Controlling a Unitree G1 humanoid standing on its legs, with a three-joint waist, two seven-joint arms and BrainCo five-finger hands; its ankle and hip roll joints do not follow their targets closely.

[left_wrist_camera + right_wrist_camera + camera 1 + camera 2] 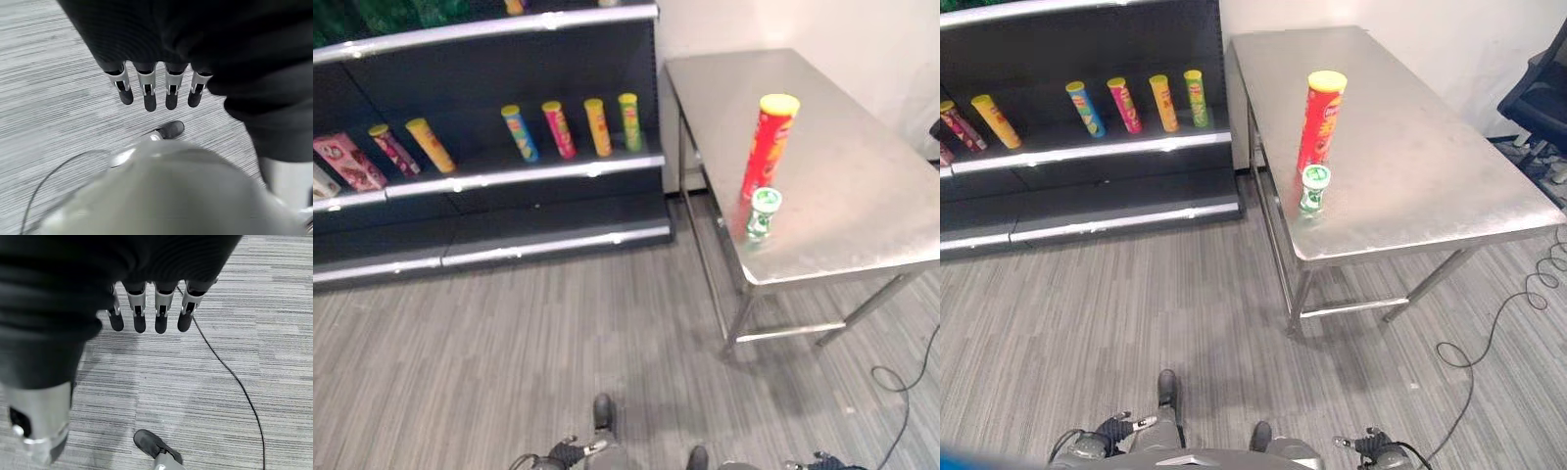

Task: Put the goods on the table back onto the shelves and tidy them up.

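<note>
A tall red chip can (769,147) with a yellow lid stands upright near the left edge of the steel table (862,166). Just in front of it stands a short green can (763,213) with a white lid. To the left, the dark shelf unit (524,176) holds several chip cans standing in a row, among them a blue one (520,133) and a green one (629,121). My left hand (146,90) hangs low over the grey floor, fingers straight and holding nothing. My right hand (138,313) hangs the same way, open and well short of the table.
A pink box (347,162) lies at the shelf's left end. The lower shelf board (548,240) is bare. A dark office chair (1540,88) stands past the table's far right corner. Grey striped floor (509,352) lies between me, the shelf and the table.
</note>
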